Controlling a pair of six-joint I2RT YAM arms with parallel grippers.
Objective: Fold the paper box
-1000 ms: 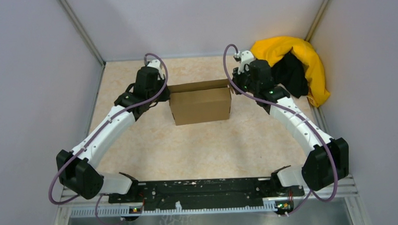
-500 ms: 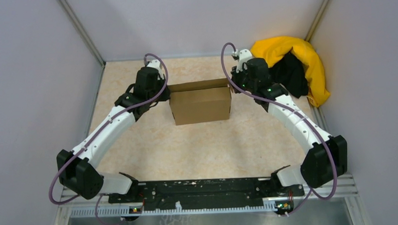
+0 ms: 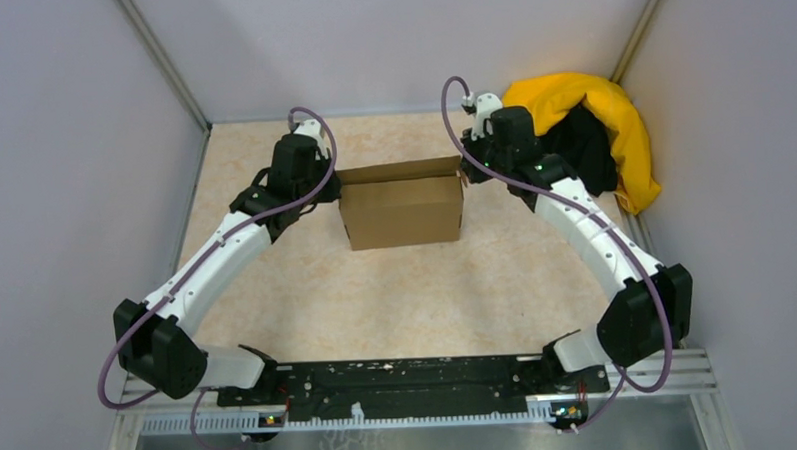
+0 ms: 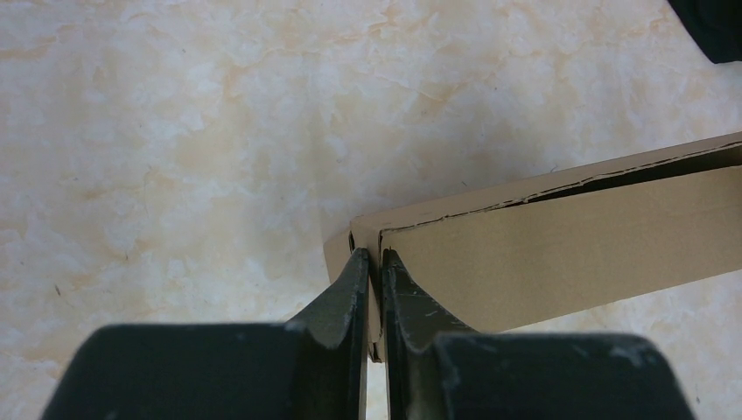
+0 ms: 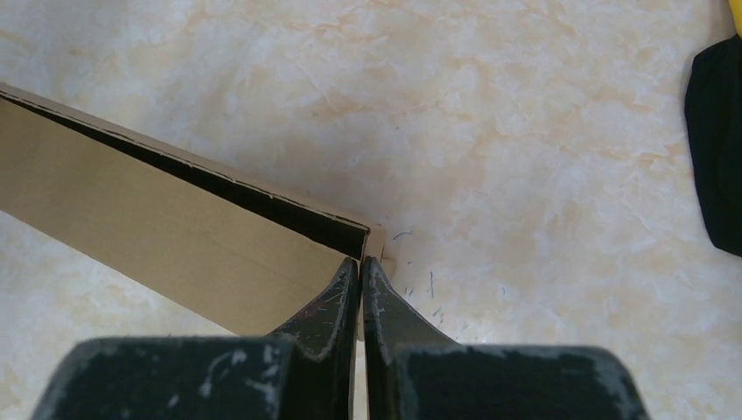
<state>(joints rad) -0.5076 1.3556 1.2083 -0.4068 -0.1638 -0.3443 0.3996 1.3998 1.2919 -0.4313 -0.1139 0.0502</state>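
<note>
Paper box (image 3: 402, 213) stood far-centre on the worktop (image 3: 417, 284) between both arms, top view hid the grips, left wrist view showed the left tool (image 4: 368, 262) nipped onto its left rear corner wall, right wrist view showed the right tool (image 5: 360, 267) squeezed tight on the opposite corner's edge

No readable text anywhere (the paper box (image 3: 402, 213) seems plain brown).

Both arms stretched forward, left tool (image 4: 372, 255) clamped on paper box (image 4: 569, 249) wall, right tool (image 5: 360, 262) likewise
</note>
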